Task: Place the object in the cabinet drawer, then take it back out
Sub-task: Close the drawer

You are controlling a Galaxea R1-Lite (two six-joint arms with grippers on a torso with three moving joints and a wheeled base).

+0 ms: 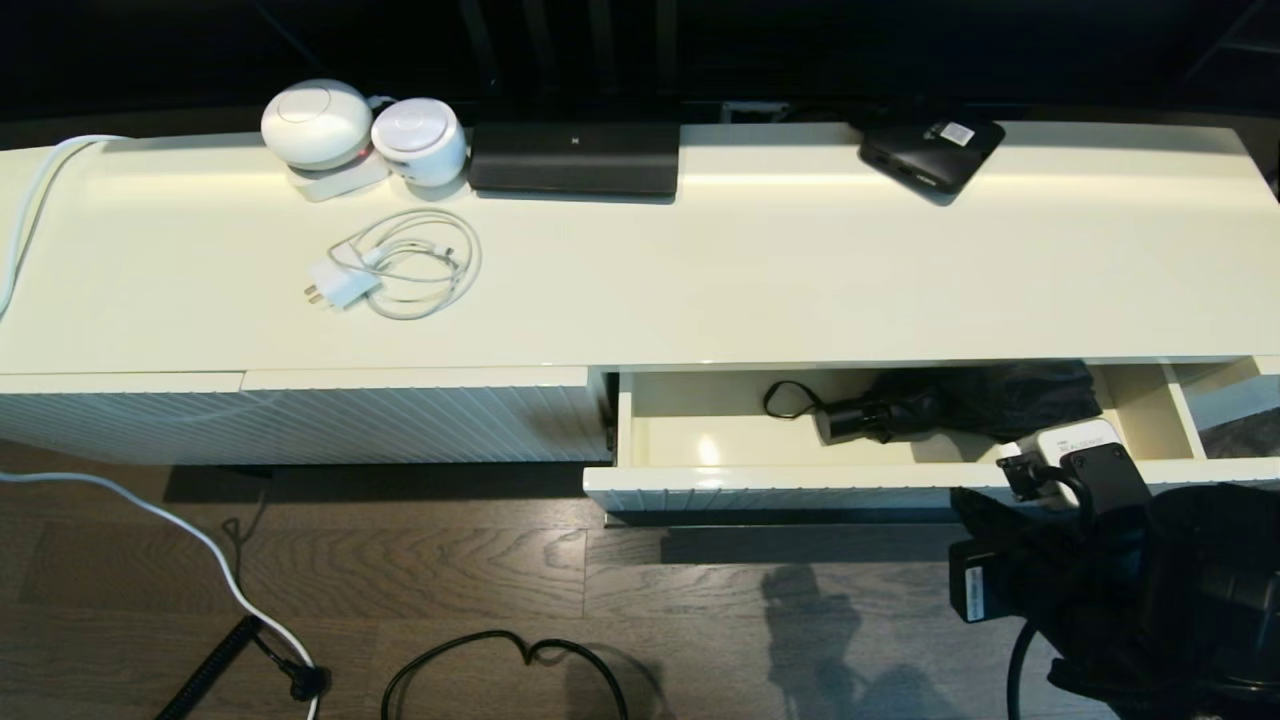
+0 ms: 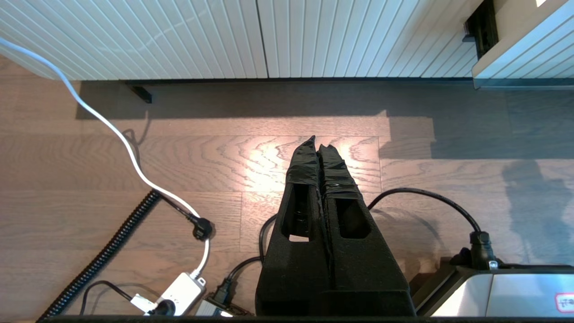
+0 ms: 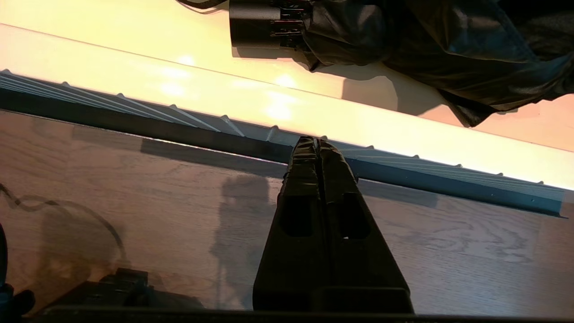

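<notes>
The left gripper (image 2: 317,144) has 2 long black fingers (image 2: 305,161) with wrinkly black tape on the tips and a cut-out window in each. The right gripper (image 3: 317,142) looks just the same. The right arm (image 1: 1120,560) is black, with a white block on top and a black cable.

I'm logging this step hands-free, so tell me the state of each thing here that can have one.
Cabinet drawer: pulled open.
Umbrella: folded, lying inside the drawer.
Right gripper: shut, empty, just outside the drawer front.
Left gripper: shut, empty, parked over the floor.
Charger cable: coiled on the cabinet top.
</notes>
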